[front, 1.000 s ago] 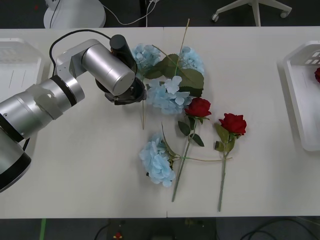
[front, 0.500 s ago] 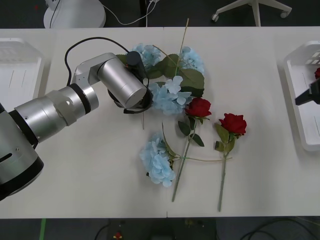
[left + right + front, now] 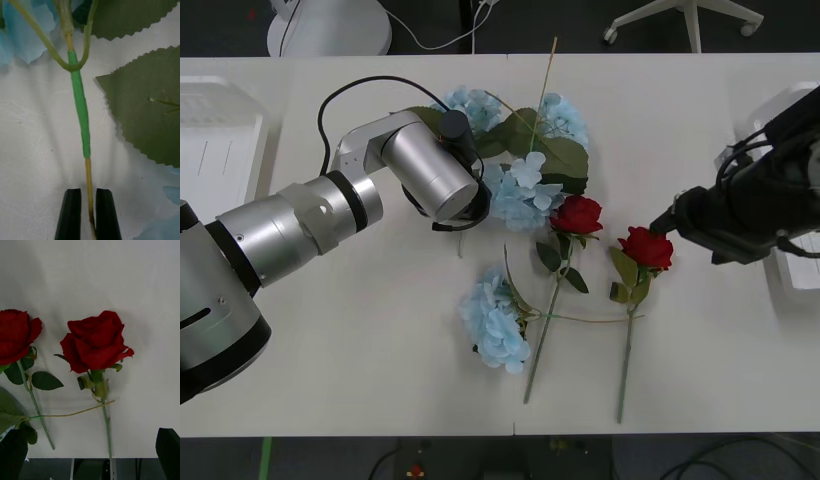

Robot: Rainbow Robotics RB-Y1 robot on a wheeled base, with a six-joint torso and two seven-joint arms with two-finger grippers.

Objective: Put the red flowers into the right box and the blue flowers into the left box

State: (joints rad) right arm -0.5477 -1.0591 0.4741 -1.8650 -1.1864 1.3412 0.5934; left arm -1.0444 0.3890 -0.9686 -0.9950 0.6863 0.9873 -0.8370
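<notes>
Three blue flowers (image 3: pixel 520 190) lie clustered at the table's middle back, and one more blue flower (image 3: pixel 495 325) lies nearer the front. My left gripper (image 3: pixel 88 193) is closing on a thin stem (image 3: pixel 80 108) of the cluster, under the left wrist (image 3: pixel 442 180). Two red flowers (image 3: pixel 578 214) (image 3: pixel 646 247) lie side by side to the right of the cluster. My right gripper (image 3: pixel 677 218) hovers open just right of the right-hand rose (image 3: pixel 95 341), with black fingers (image 3: pixel 168 450) spread wide. The left box (image 3: pixel 210 140) sits far left. The right box (image 3: pixel 798 280) is mostly hidden behind the right arm.
Rose stems (image 3: pixel 623 360) run toward the table's front edge, crossed by a thin stem from the loose blue flower. Bare tabletop (image 3: pixel 350 330) lies at the front left. Chair and stand bases show on the floor behind the table.
The right arm has come in from the right edge to beside the right-hand rose. The left arm has shifted right and settled on the blue cluster's stem.
</notes>
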